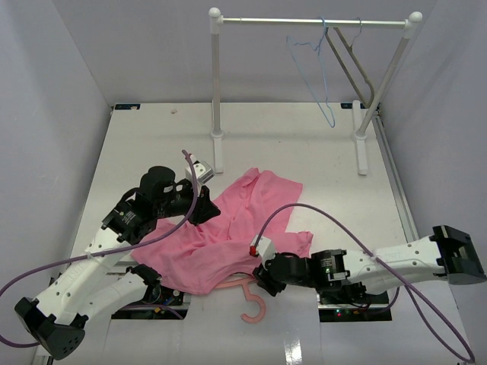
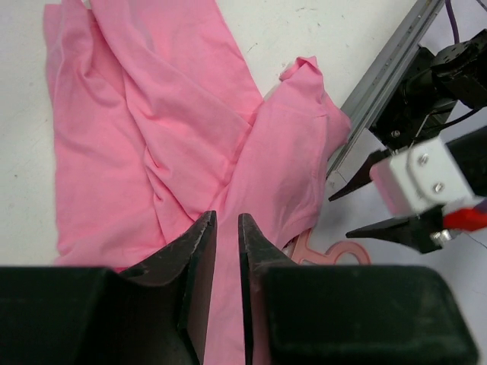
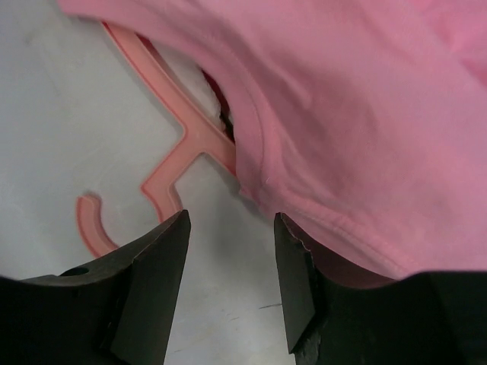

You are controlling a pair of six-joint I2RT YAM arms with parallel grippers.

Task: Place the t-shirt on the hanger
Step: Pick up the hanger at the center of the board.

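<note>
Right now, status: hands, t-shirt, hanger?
Left hand nearly shut over t-shirt, grip unclear. Right hand open at hanger neck. T-shirt covers hanger frame; hook exposed.

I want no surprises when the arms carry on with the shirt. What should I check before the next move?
1. Open, empty right gripper: ok.
2. Hook of the hanger uncovered: ok.
3. Flat t-shirt: not ok, bunched.
4. Hold of the left gripper on the t-shirt: cannot tell.
5. Shoulders of the hanger inside the t-shirt: cannot tell, covered by cloth.
</note>
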